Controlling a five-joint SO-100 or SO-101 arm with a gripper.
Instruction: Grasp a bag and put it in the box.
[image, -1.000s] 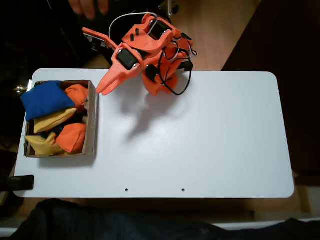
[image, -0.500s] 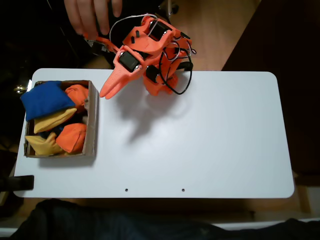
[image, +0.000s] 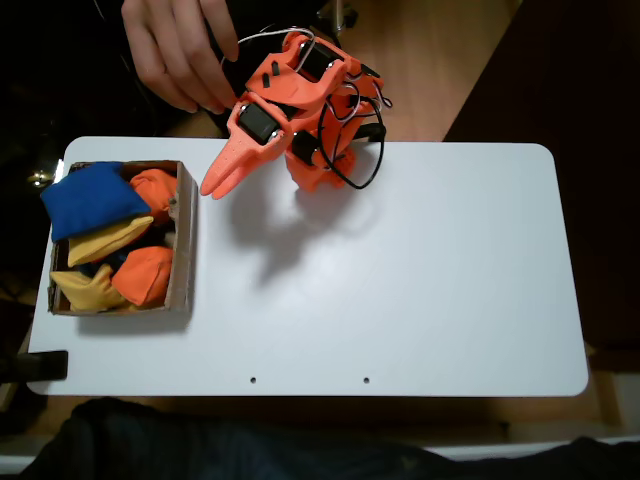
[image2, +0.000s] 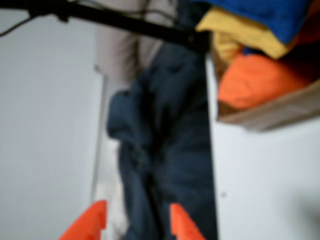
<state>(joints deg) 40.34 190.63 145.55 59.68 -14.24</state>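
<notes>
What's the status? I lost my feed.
Pincer empty, raised beside the box. Blue bag atop the pile inside. A person's hand at the gripper's camera mount.

A royal-blue bag, yellow beanbags and orange beanbags are seen in the brown box, beside the orange gripper over the white table.
</notes>
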